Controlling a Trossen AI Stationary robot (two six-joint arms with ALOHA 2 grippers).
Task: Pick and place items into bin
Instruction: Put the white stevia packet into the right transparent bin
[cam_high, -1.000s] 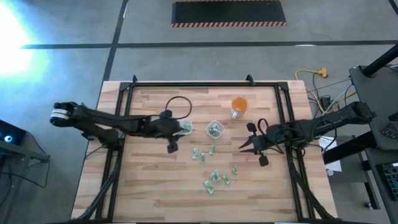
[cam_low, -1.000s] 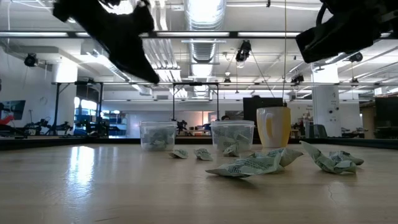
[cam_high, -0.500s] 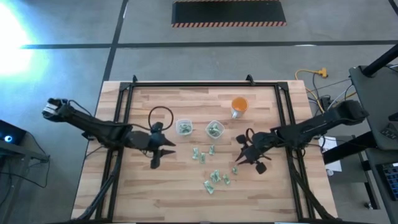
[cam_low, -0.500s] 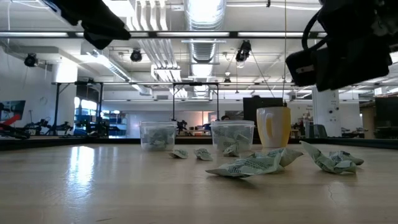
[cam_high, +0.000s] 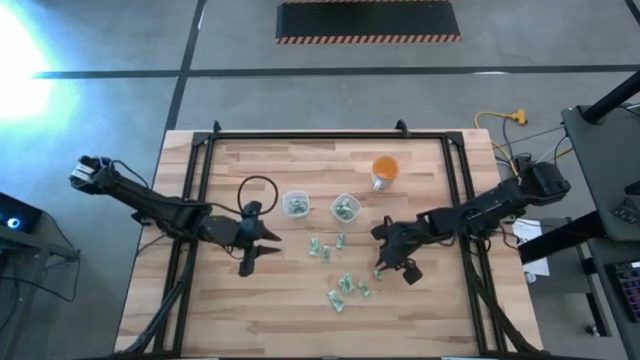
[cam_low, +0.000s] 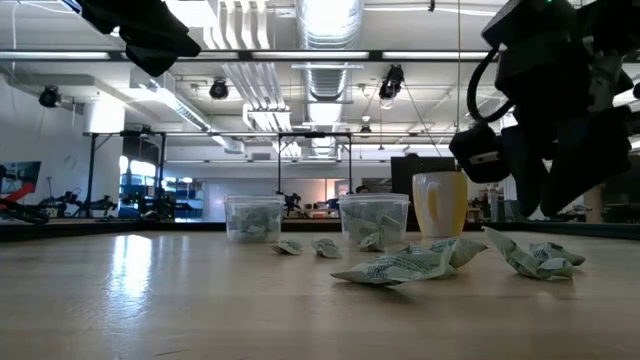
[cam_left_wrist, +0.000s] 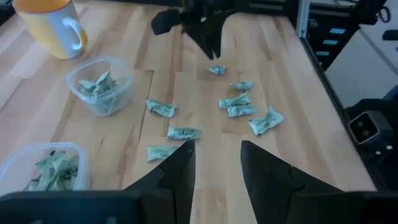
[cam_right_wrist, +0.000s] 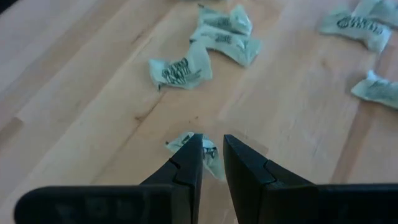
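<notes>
Orange cup (cam_high: 384, 170) behind two cups (cam_high: 295, 205), possibly plastic.

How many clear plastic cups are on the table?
2: one clear cup left of centre, the other clear cup just right of it, near the orange cup. Both hold wrappers.

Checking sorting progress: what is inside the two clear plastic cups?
Both clear cups hold several crumpled green-and-white wrappers. Pieces at the bottom are covered by those above, so an exact count is not possible.
</notes>
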